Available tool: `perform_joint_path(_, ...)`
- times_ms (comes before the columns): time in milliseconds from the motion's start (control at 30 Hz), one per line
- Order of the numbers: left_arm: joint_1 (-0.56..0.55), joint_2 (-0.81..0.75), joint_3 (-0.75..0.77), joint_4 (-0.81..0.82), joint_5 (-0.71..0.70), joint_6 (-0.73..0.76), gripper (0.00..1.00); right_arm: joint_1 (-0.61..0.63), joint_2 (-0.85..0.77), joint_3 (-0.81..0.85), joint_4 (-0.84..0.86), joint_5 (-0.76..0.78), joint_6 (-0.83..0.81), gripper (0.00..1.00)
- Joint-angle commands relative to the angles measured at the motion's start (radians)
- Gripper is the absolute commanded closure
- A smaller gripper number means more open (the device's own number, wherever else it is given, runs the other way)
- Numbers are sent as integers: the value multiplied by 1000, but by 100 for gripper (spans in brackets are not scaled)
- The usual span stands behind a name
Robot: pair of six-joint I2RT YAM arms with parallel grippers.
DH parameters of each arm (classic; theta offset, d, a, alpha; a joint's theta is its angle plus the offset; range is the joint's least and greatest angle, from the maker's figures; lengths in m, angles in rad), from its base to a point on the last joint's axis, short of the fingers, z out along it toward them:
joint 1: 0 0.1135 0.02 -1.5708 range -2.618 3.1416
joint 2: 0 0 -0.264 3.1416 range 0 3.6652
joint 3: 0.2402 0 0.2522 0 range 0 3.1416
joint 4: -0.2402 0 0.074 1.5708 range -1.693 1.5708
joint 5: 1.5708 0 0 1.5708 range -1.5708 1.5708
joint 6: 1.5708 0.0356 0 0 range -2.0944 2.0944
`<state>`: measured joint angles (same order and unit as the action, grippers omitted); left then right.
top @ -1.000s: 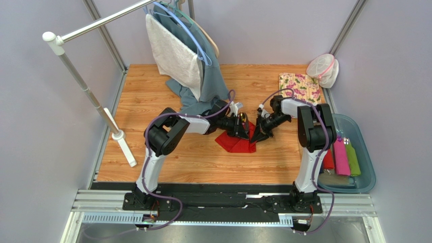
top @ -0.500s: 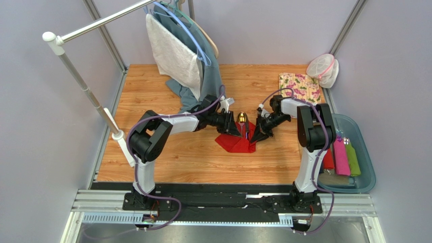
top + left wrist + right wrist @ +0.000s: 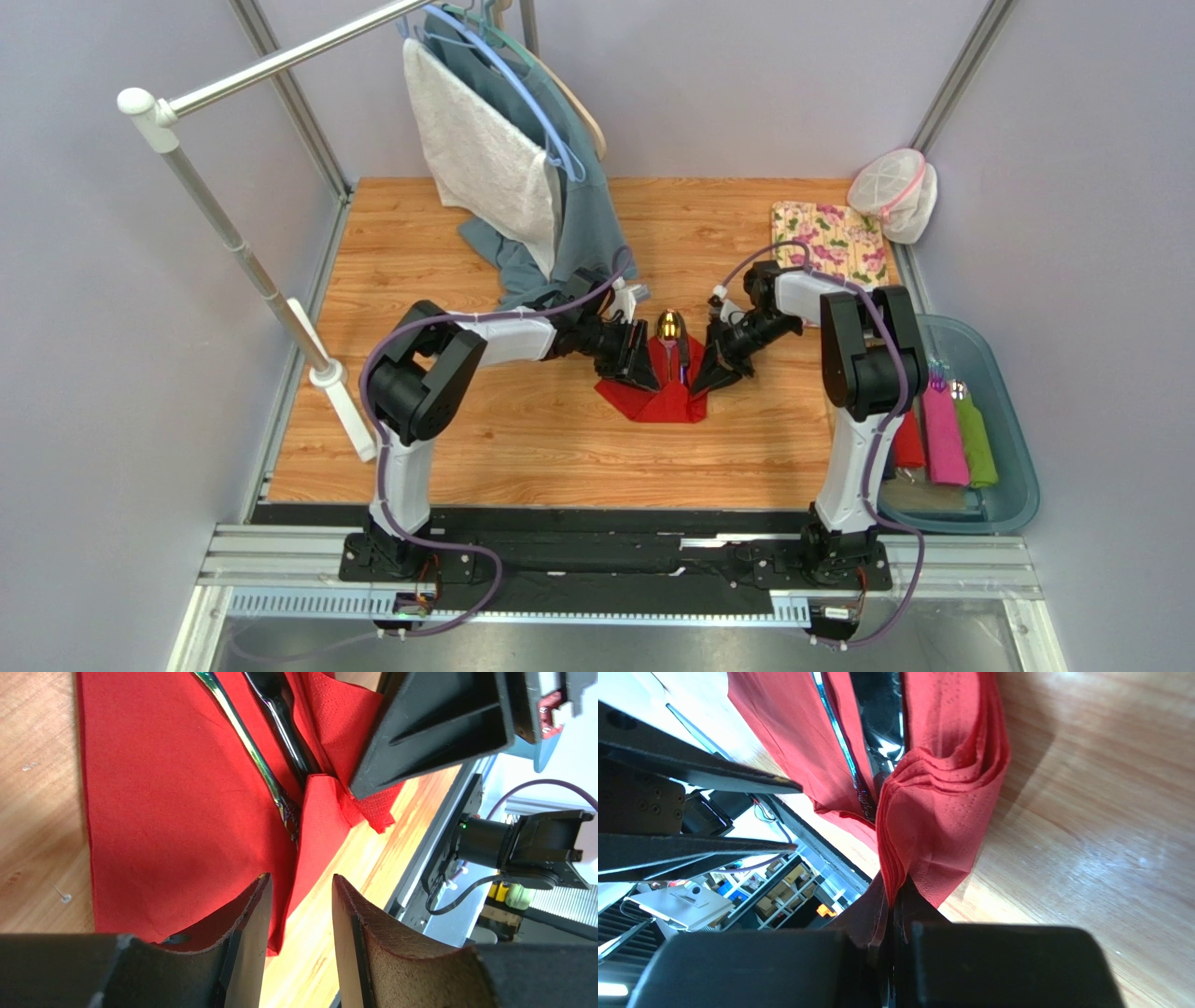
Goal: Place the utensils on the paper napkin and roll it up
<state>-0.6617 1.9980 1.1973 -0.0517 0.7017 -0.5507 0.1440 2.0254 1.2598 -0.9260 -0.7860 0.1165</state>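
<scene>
The red paper napkin (image 3: 657, 396) lies partly folded on the wooden table, mid-table. A gold-bowled spoon (image 3: 672, 328) and dark utensil handles (image 3: 284, 731) rest on it. My left gripper (image 3: 631, 368) is open and empty at the napkin's left side; in the left wrist view (image 3: 298, 889) its tips hover over the napkin's edge (image 3: 175, 812). My right gripper (image 3: 706, 375) is shut on the napkin's folded right edge (image 3: 934, 805), lifted over the utensils (image 3: 875, 721); its jaws (image 3: 896, 896) pinch several layers.
Towels and garments hang from a clothes rack (image 3: 512, 154) at the back left, close behind my left arm. A floral cloth (image 3: 831, 238) and a white mesh bag (image 3: 895, 192) lie at the back right. A teal bin (image 3: 1006, 406) holds pink and green rolls at the right.
My left gripper has drawn back to the left off the utensils. My right gripper stays shut on the napkin's edge, nearly still.
</scene>
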Motion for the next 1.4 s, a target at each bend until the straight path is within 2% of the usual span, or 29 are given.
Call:
perform_joint_path(0, -9, 21, 44, -4, 24, 21, 55, 11, -42, 39, 12, -2, 15, 99)
perform_joint_path(333, -33, 68, 88, 0, 18, 23, 60, 17, -51, 46, 9, -5, 20, 99)
perform_joint_path(433, -36, 82, 107, -16, 7, 20, 67, 23, -57, 52, 6, -10, 18, 99)
perform_joint_path(567, -36, 94, 120, -39, -14, 15, 85, 37, -65, 62, -2, -22, 20, 99)
perform_joint_path(767, -38, 99, 127, -50, -30, 11, 99, 61, -74, 75, -4, -33, 26, 100)
perform_joint_path(1367, -36, 113, 139, -59, -36, 3, 100, 131, -27, 75, 76, -30, 57, 100)
